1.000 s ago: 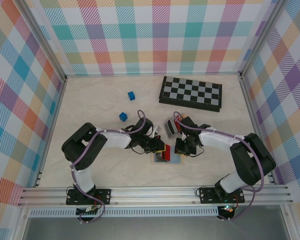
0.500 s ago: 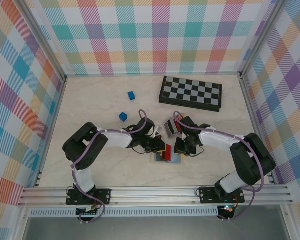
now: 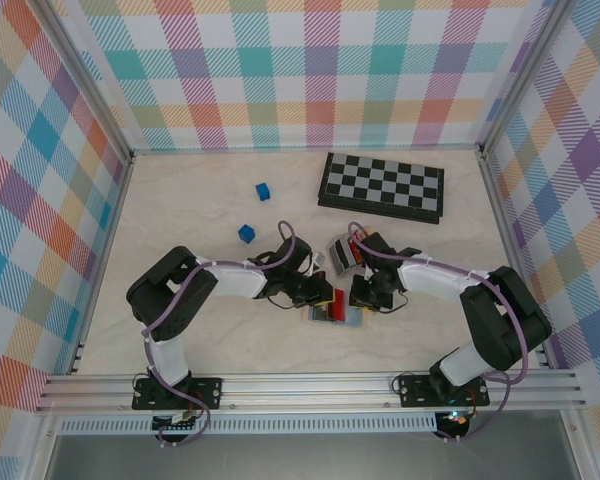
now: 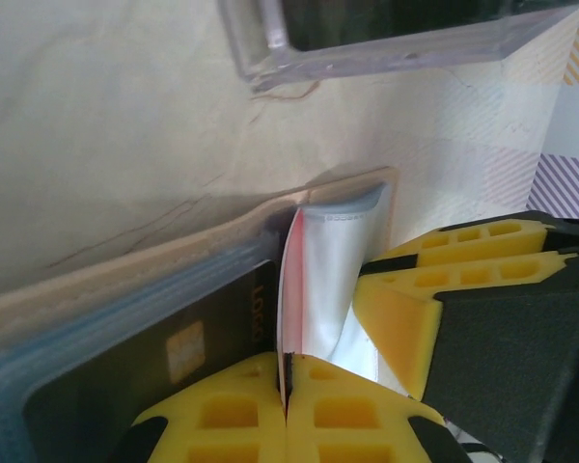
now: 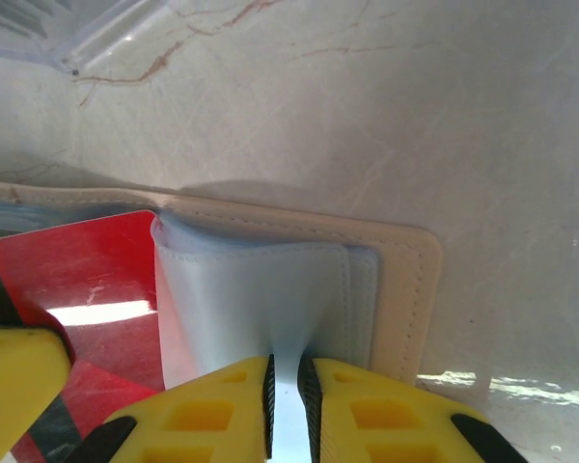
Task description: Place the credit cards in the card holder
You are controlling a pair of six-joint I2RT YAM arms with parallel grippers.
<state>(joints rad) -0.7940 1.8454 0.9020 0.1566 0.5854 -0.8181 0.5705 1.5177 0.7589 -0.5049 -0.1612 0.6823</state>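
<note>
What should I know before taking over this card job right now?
Left gripper: shut on the edge of the red card, card angled into the open pocket of the card holder, not seated.
Right gripper: part open at the blue-grey pocket flap, holding it open.
Done: black card sits in a slot.
To do: push the red card home, release it; check the clear case behind for more cards.

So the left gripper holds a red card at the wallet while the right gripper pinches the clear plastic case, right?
No. The right gripper is part open at the blue-grey inner pocket of the tan wallet instead, as the right wrist view shows. The rest holds.
</note>
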